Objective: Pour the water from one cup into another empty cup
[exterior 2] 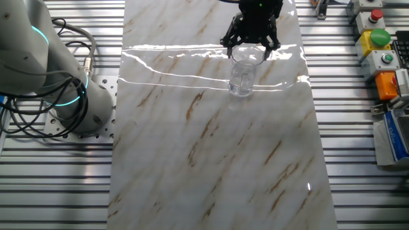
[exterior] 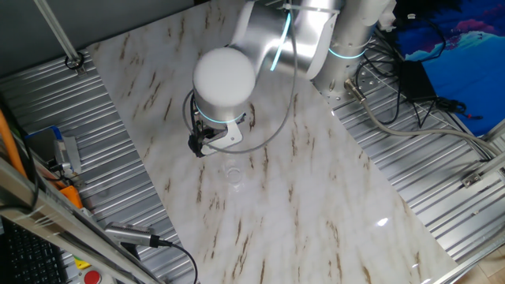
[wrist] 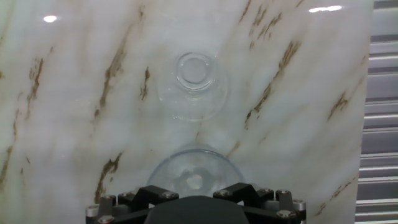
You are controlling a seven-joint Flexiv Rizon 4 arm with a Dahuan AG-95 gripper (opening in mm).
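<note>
Jaws: spread, one to each side of the rim of the larger tumbler (exterior 2: 246,56); whether they press on the glass or only stand beside it cannot be told; gripper (exterior 2: 250,50) black, at the far end of the worktop (exterior 2: 192,160) in the other fixed view, pointing down.

Larger tumbler: clear, wide, round rim; upright; in the hand view (wrist: 194,173) it fills the lower middle, directly ahead of the gripper's linkages (wrist: 194,198); whether its base rests on the worktop or hangs just above it cannot be told.

Smaller cup (wrist: 193,84): clear, narrower; upright on the worktop, just beyond the tumbler along the line of the hand view, near it but apart; in one fixed view (exterior: 233,170) it shows faintly beside the gripper (exterior: 203,146); in the other fixed view (exterior 2: 241,83) it overlaps the tumbler, so the two read as almost one glass.

Water: not distinguishable in any view; only glints on glass.

Worktop: pale marble pattern with brown veins, glossy, with streaks of reflected light.

Arm (exterior: 225,79): silver with a white round cap, reaching in from the base at the worktop's edge; grey cables (exterior 2: 38,108) coiled at the base.

Surround: ribbed metal decking (exterior 2: 358,153); a control box with a green button (exterior 2: 381,36) at one side.
</note>
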